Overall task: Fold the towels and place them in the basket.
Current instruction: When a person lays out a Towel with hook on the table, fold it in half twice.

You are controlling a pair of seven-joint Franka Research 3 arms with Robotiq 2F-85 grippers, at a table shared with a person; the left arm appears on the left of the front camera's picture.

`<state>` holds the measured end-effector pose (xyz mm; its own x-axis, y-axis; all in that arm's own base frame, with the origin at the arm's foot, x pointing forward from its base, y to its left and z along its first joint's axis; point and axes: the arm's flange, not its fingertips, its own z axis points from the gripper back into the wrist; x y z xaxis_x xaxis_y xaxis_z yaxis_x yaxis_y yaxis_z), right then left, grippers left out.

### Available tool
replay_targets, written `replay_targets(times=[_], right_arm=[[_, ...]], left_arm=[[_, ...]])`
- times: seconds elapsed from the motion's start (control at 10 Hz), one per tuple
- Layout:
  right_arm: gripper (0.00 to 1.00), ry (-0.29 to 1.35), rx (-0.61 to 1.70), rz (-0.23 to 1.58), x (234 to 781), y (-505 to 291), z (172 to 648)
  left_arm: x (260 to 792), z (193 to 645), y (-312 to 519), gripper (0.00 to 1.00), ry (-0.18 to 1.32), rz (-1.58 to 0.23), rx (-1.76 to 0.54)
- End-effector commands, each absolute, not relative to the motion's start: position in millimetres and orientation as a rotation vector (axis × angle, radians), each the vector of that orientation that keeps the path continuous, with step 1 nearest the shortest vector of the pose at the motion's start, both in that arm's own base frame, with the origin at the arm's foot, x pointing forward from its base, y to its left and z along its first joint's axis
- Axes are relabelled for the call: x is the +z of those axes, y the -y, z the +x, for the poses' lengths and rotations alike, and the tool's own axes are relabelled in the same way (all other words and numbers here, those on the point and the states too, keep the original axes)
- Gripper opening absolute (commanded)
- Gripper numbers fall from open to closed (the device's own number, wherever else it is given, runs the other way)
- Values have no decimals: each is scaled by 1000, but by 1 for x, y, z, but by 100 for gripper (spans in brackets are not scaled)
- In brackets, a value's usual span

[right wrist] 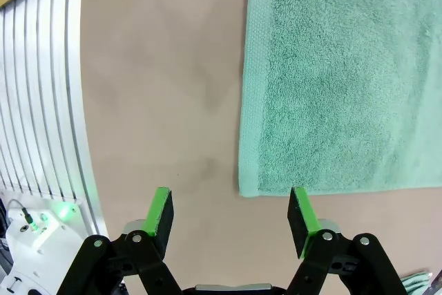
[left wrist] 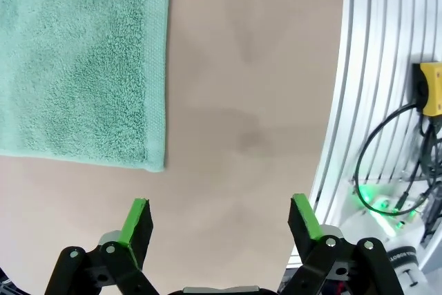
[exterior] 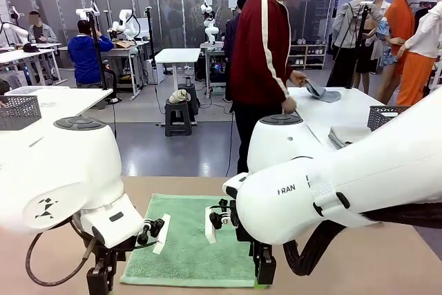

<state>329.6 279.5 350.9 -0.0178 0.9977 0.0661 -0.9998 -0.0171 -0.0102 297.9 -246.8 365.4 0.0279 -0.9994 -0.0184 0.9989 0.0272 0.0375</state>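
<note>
A towel [exterior: 186, 253] is laid flat on the surface [exterior: 404, 267] at lower centre. The left end effector [left wrist: 221, 217] and right end effector [right wrist: 231, 213] are held spread near its corners, apparently ready to pinch them for folding.

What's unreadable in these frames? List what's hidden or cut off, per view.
- Front view: towel near right corner, behind the right gripper.
- Front view: basket on the far table, mostly behind the right arm; contents unseen.
- Left wrist view: towel cut by top and left edges.
- Right wrist view: towel cut by top and right edges; mint scrap at the bottom right corner, too little to identify.
</note>
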Motion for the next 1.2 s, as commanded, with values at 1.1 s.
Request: replay_targets(times=[1.1], right_arm=[[84, 94, 1536, -80, 311, -265, 355]], left_arm=[[309, 332, 220, 100, 113, 151, -1640]])
